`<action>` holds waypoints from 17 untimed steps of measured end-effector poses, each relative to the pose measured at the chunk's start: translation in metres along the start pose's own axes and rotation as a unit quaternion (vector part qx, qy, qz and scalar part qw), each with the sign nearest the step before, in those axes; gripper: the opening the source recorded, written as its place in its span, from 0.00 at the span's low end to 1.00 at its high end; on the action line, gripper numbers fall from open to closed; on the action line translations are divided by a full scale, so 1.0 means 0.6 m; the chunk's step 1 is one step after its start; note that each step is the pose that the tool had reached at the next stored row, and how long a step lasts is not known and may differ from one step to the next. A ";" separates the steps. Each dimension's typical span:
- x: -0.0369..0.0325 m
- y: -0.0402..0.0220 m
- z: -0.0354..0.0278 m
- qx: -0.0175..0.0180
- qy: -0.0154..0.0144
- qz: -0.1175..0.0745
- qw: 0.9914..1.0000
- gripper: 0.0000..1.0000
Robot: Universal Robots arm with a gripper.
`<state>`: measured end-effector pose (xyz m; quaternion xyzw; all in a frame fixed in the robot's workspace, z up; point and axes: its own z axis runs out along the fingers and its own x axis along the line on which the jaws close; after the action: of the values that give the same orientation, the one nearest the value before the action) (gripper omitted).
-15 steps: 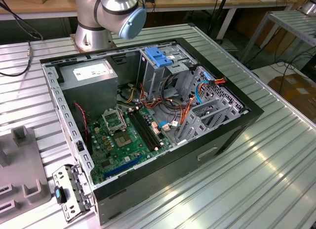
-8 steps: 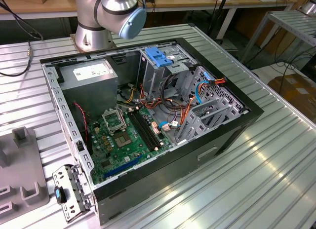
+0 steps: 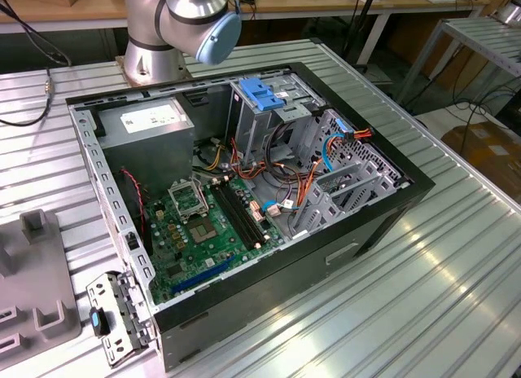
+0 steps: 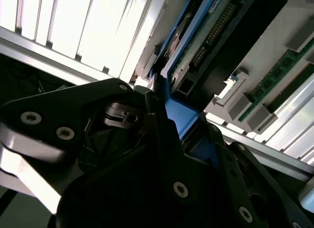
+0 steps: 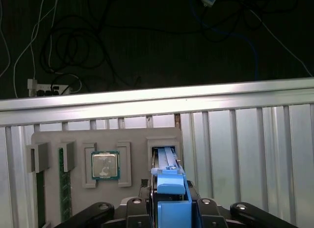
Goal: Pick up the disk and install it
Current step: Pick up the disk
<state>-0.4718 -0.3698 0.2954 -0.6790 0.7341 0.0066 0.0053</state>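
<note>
Black end effector (image 5: 171,201) sits closed on the blue plastic frame that carries the disk (image 5: 166,159). In both wrist views the blue piece runs between the two fingers with no gap visible, so I read it as pinched. The disk stands on edge in a slot of the grey tray (image 5: 132,139). In the second wrist view the disk's (image 4: 211,36) black side with connector pins faces the camera, with the end effector (image 4: 171,125) directly at its frame. Cannot tell whether its lower edge has left the slot. On the same tray, beside the slot: a processor chip (image 5: 105,165) in its pocket and memory sticks (image 5: 62,188) standing in theirs. The tray rests on the ribbed aluminium bench (image 3: 423,296); in the exterior view the tray (image 3: 32,288) lies to the exterior view's left of the open computer case (image 3: 285,288), apart from it. Inside the case, the drive cage (image 3: 264,97) with blue top stands near the far wall, the power supply (image 3: 151,129) beside it. Status, judged: grasp made at the tray; carry to the case and seating in the cage not yet done, so the install half remains.
</note>
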 end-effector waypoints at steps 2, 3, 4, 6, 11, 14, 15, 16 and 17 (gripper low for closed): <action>0.000 0.000 0.000 0.000 0.000 0.000 1.000 0.37; 0.000 0.000 0.000 0.000 0.000 0.000 1.000 0.37; 0.000 0.000 0.000 0.000 0.000 0.000 1.000 0.37; 0.000 0.000 0.000 0.000 0.000 -0.013 1.000 0.37; 0.000 0.000 0.000 0.000 0.000 -0.025 1.000 0.37; 0.000 0.000 0.000 0.000 0.000 -0.027 1.000 0.37; 0.000 0.000 0.000 0.000 0.000 -0.028 1.000 0.37; 0.000 0.000 0.000 0.000 0.000 -0.030 1.000 0.37; 0.000 0.000 0.000 -0.001 0.000 -0.033 0.999 0.37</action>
<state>-0.4718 -0.3699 0.2953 -0.7026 0.7115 0.0068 0.0051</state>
